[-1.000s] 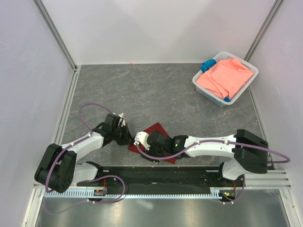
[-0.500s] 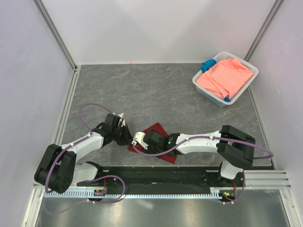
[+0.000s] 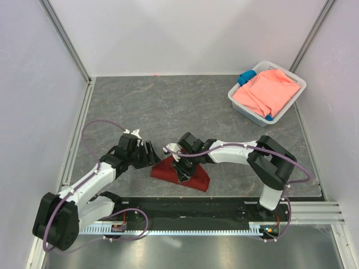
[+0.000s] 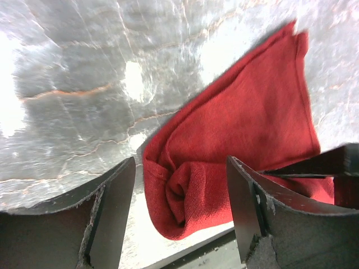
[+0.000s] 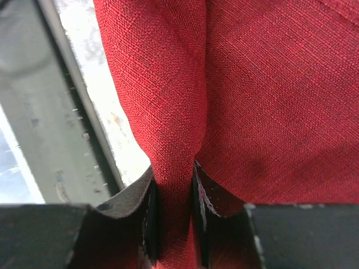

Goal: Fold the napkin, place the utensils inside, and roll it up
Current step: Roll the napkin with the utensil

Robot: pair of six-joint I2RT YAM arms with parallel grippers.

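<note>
The dark red napkin (image 3: 197, 180) lies partly rolled by the table's near edge. In the left wrist view the curled end of the napkin (image 4: 190, 190) sits between the spread fingers of my left gripper (image 4: 179, 216), which stands open and does not touch it. In the top view the left gripper (image 3: 150, 157) is just left of the cloth. My right gripper (image 3: 181, 167) reaches down onto the napkin. Its close view shows the right gripper (image 5: 174, 202) shut on a rolled ridge of the napkin (image 5: 269, 101). The utensils are hidden.
A white basket (image 3: 235, 101) at the back right holds a salmon-pink cloth (image 3: 266, 89) and a small blue cloth (image 3: 245, 77). The black base rail (image 3: 190, 207) runs right beside the napkin's near edge, and shows as the rail (image 4: 219, 252) under the left jaws.
My left gripper has opened and risen a little. The right wrist has swung over the cloth and its jaws have shut on the roll.
</note>
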